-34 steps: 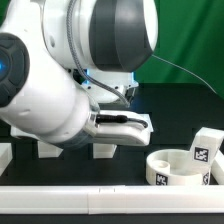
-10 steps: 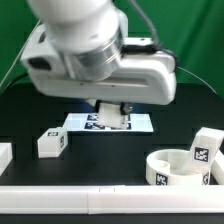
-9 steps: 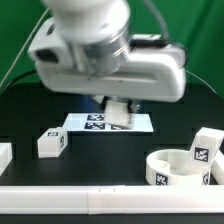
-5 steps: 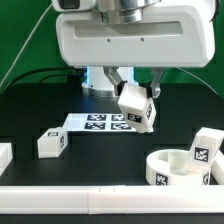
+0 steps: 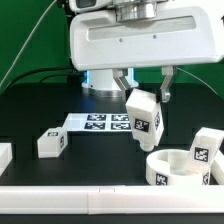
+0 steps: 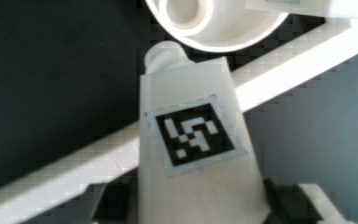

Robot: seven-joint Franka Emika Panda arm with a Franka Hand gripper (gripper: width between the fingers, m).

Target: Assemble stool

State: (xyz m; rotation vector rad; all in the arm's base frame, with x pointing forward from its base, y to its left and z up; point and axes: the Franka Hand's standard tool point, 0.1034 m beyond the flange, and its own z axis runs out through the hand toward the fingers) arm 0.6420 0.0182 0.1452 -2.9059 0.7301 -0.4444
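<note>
The arm (image 5: pixel 140 40) is filling the upper part of the exterior view, and its top is running out of frame. Below it the black table (image 5: pixel 100 165) is carrying all the loose parts. A white rail (image 5: pixel 90 195) is lying along the table's front edge, and a white block (image 5: pixel 4 155) is sitting at the exterior view's left, cut off by the frame.

The seat (image 5: pixel 172 170) is resting on the table at the exterior view's right, close to the rail. It is showing as a white round ring with a hollow middle and square tags on its outer wall. In the wrist view only part of it is appearing, blurred and cut off.

The marker board (image 5: pixel 98 121) is lying flat behind the table's middle, its right end hidden behind the held leg.

The gripper (image 5: pixel 143 92) is gripping the held leg (image 5: pixel 146 113) between its two fingers, clear of the table and just up and left of the seat. This leg is a short white block, tilted, with a tag facing outward. In the wrist view its tag is reading clearly, while the fingers (image 6: pixel 101 200) are showing only as dark blurs.

The right leg (image 5: pixel 205 148) is standing tilted in the seat's right side. The left leg (image 5: pixel 52 143) is lying alone at the exterior view's left.
</note>
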